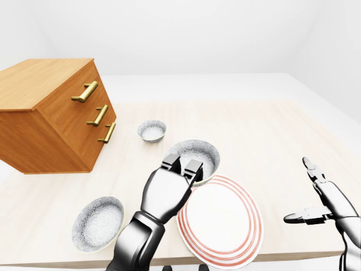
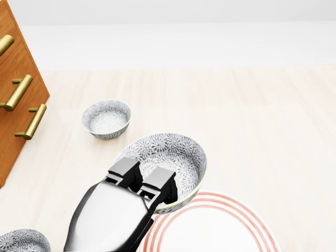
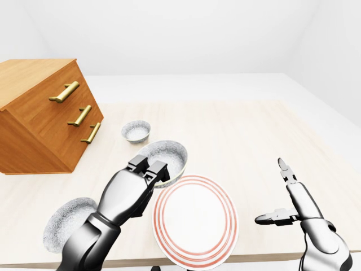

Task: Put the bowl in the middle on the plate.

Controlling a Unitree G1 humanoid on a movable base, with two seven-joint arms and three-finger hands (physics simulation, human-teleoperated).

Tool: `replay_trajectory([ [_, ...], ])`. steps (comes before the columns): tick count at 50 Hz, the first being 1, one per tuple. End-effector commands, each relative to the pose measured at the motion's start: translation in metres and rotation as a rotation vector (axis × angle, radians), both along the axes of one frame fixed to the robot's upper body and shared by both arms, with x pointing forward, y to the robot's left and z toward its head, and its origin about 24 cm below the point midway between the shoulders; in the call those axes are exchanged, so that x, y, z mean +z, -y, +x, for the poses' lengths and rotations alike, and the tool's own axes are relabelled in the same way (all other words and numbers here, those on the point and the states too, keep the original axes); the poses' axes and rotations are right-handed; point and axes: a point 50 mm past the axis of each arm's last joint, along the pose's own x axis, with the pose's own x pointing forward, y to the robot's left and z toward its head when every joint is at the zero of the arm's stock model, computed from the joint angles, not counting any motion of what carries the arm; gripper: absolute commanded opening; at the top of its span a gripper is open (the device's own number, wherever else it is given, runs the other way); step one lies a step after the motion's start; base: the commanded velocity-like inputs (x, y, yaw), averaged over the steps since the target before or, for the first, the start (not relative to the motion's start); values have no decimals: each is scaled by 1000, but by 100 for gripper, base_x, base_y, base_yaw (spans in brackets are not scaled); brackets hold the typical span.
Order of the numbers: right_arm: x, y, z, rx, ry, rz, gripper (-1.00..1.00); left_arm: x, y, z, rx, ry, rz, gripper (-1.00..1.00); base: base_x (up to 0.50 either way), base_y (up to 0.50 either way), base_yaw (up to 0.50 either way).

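Ceramic by the look of its speckled grey-and-white glaze, the middle bowl [image 2: 167, 153] will likely handle as a stiff, fairly light but slick and chippable thing. It is best taken at the rim, where a finger can hook inside against the wall. That is how the left hand [image 2: 111, 218] has it: the fingers [image 2: 125, 171] are pressed together over the rim on the side nearest the camera, pinching the wall. In the head view the bowl sits at the upper-left edge of the red-ringed plate [image 3: 194, 221], its lower rim overlapping the plate's outer ring, not yet centred. It appears tipped slightly, and whether it is clear of the counter [image 1: 254, 135] I cannot tell. A pinch on one side lets such a bowl swing or slip, so it should be set down gently. The right hand [image 3: 294, 208] is spread and holds nothing, off to the plate's right. A smaller bowl [image 2: 106, 119] stands beyond, a third bowl [image 1: 98, 223] lower left, beside the wooden drawer chest [image 1: 51, 113].
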Motion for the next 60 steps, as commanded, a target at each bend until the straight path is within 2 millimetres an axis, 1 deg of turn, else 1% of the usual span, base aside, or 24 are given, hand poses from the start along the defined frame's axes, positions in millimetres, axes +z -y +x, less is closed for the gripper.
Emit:
replay_trajectory([
  [1, 1, 0, 0, 0, -2, 1, 100, 0, 16, -1, -24, 82, 6, -100, 0, 0, 0],
  [6, -1, 0, 0, 0, -3, 1, 100, -5, 25, -1, -54, 82, 20, -100, 0, 0, 0],
  [12, 2, 0, -1, -1, -2, 2, 100, -14, 35, 1, -82, 74, 33, -100, 0, 0, 0],
  [16, -1, 0, 0, 0, -2, 2, 100, -15, 37, 3, -85, 74, 30, -100, 0, 0, 0],
  [26, -1, 0, 0, -1, -2, 0, 100, -23, 38, 6, -84, 63, 38, -100, 0, 0, 0],
  [37, 0, 0, 0, -2, -1, 0, 100, -26, 39, 8, -84, 55, 39, -100, 0, 0, 0],
  [46, 1, 0, -1, -1, -2, 0, 100, -35, 49, -7, -137, 32, 45, -100, 0, 0, 0],
  [52, 0, 0, 0, -2, -3, 1, 100, -35, 52, -13, -166, 24, 45, -100, 0, 0, 0],
  [56, -2, 1, 1, -1, -5, 2, 100, -33, 53, -25, -197, 20, 51, -100, 0, 0, 0],
  [60, 0, 0, 0, -1, -5, 2, 100, -35, 55, -32, -222, 18, 57, -100, 0, 0, 0],
])
